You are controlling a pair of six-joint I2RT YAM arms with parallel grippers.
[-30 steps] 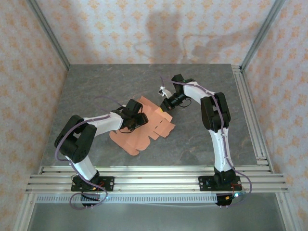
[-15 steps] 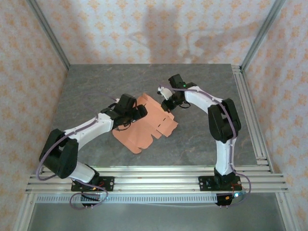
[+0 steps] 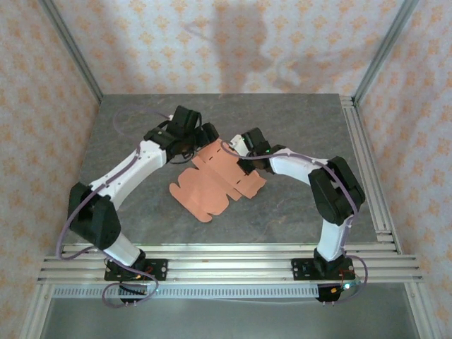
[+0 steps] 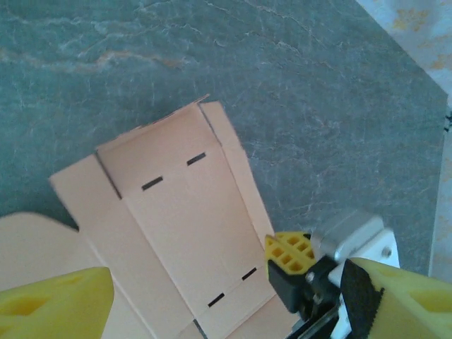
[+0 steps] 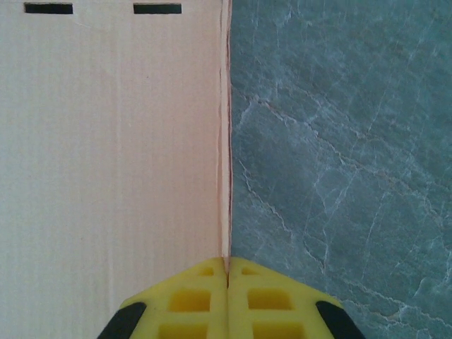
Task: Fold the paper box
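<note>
The paper box (image 3: pixel 212 185) is a flat salmon-orange die-cut sheet lying in the middle of the grey table. My right gripper (image 3: pixel 239 150) is at the sheet's far right edge. In the right wrist view its yellow jaws (image 5: pixel 227 263) are shut on a thin upturned side flap of the paper box (image 5: pixel 113 141). My left gripper (image 3: pixel 204 134) hovers open over the sheet's far left corner. In the left wrist view the slotted panel of the paper box (image 4: pixel 176 212) lies between my wide-apart yellow fingers (image 4: pixel 53 304), with the right gripper (image 4: pixel 289 256) pinching its edge.
The grey stone-patterned table (image 3: pixel 141 134) is bare around the sheet. Aluminium rails (image 3: pixel 226 265) run along the near edge and up the right side (image 3: pixel 367 162). Patterned walls close in the back and both sides.
My left arm has swung up from the sheet's left side to its far left corner, and its jaws have opened. The right gripper and the sheet have barely moved.
</note>
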